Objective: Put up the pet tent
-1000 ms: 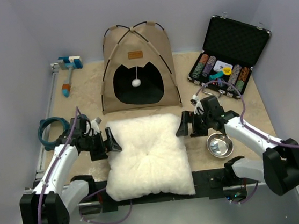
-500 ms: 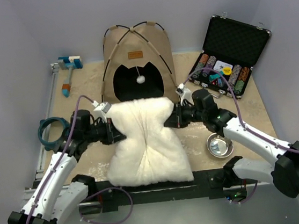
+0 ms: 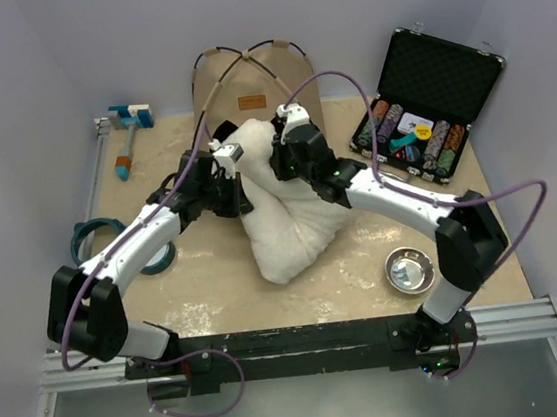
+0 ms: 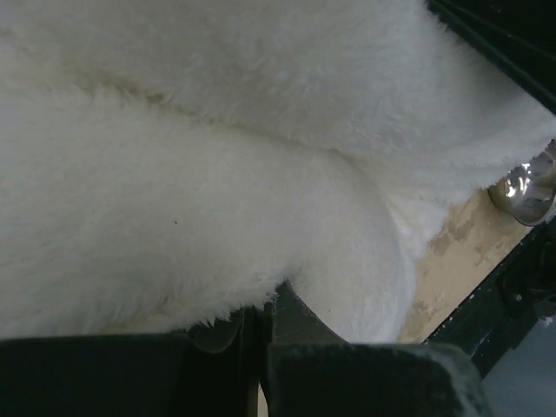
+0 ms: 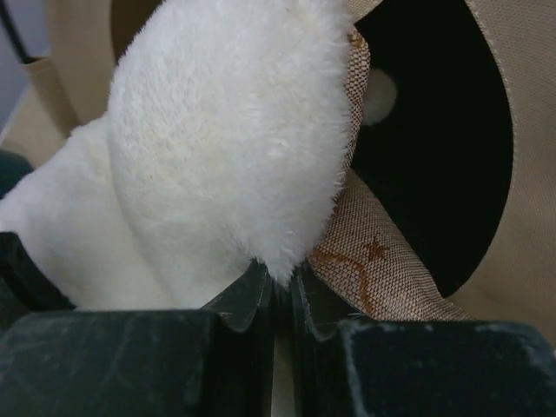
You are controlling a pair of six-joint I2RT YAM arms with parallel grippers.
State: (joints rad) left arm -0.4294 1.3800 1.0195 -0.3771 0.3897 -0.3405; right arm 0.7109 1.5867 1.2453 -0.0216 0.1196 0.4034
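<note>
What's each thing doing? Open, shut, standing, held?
Tan fabric dome pet tent: standing upright.
White fluffy cushion: bunched, gripped on both sides.
Black chip case: lid open.
Small round metal bowl: upright, empty.
Left gripper: jaws shut on cushion.
Right gripper: jaws shut on cushion.

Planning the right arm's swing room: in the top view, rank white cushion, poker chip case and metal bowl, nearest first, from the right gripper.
1. white cushion, pinched in the right gripper jaws.
2. poker chip case, far right corner.
3. metal bowl, near right side.
</note>
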